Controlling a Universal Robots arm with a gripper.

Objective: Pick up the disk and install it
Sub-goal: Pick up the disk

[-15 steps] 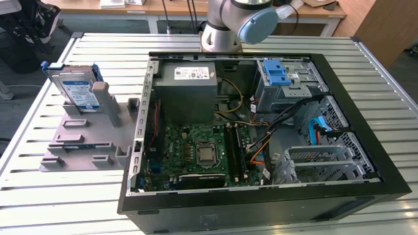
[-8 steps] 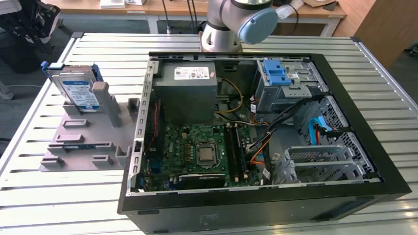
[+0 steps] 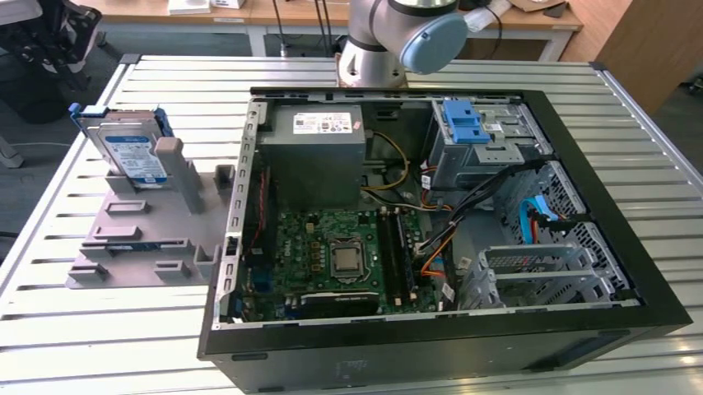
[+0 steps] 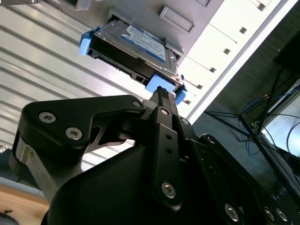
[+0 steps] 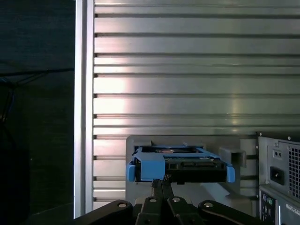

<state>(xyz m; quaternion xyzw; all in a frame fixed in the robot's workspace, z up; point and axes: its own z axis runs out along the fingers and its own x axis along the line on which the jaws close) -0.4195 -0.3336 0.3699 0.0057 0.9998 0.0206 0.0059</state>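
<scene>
**Exterior view:** The disk [image 3: 130,155] stands on edge in a grey moulded holder [image 3: 137,239] at the exterior view's left. It is just beside the open black computer case [image 3: 650,271] and outside it. We see a flat silver-grey metal slab with a white-and-blue label, ringed by a blue plastic bracket [image 3: 86,111]. The holder sits on a table [image 3: 88,346] of ribbed, pale metal slats. Inside the case lie a green circuit board [image 3: 329,247] and a plain grey metal box [image 3: 318,156] with a small white sticker. There is also a perforated grey cage [image 3: 489,144] topped by a blue latch [image 3: 463,123]. The arm [image 3: 384,37] rises behind the case.

**Second wrist view:** The gripper [image 4: 161,91] is matt black with bolted linkages, and its two thin fingers are pressed together on nothing. The tips point toward the disk [image 4: 133,44], whose glossy label and dark edge show inside the blue frame.

**First wrist view:** We look past the gripper [image 5: 161,180], jaws closed and empty, to the disk [image 5: 187,165]. It is seen edge-on in the holder, with blue tabs at both ends. The slatted table [image 5: 187,70] lies beyond it, and the case's vented rear panel is near it.
</scene>
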